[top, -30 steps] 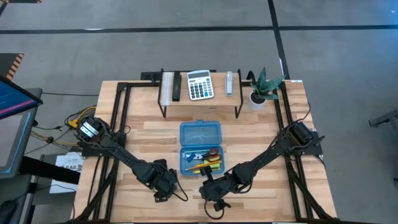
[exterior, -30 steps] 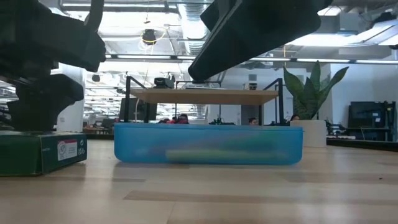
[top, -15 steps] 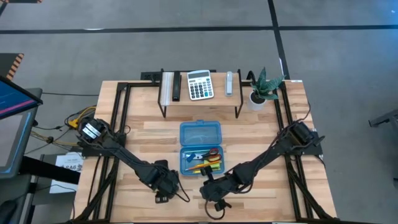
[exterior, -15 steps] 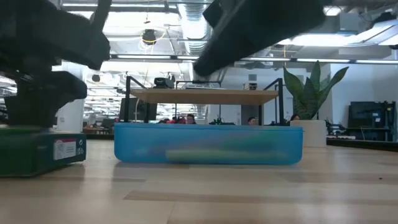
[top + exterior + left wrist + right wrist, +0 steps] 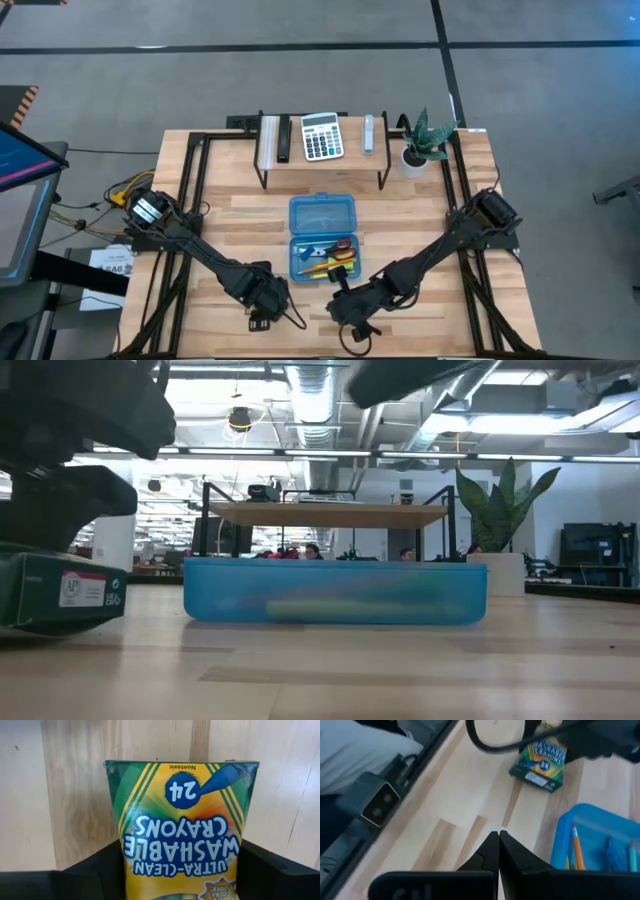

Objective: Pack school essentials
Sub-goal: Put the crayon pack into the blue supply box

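- Grip first: left gripper [image 5: 262, 312] closed partway on the crayon box [image 5: 182, 820], dark fingers [image 5: 95, 867] pressed to both long sides, printed face up toward the wrist.
- Box off the near-left corner of the blue case [image 5: 321, 214], apart from it, one end looking tilted up from the table [image 5: 420, 205] in the low view.
- Squeeze only enough to stop slipping; cardboard, so likely to dent under a hard pinch.
- Lift level and well above the case wall before crossing toward it; a low carry could catch the rim and shove the case.
- Inside the case already: pencils [image 5: 576, 845] and other small items, so aim for whatever free room remains beside them and lay the box flat, long side along the case's length.
- Lower until supported, then release; no dropping from height.
- Right gripper [image 5: 498, 836] pinched shut and empty, off the near-right corner of the case; best kept there, out of the carry path.
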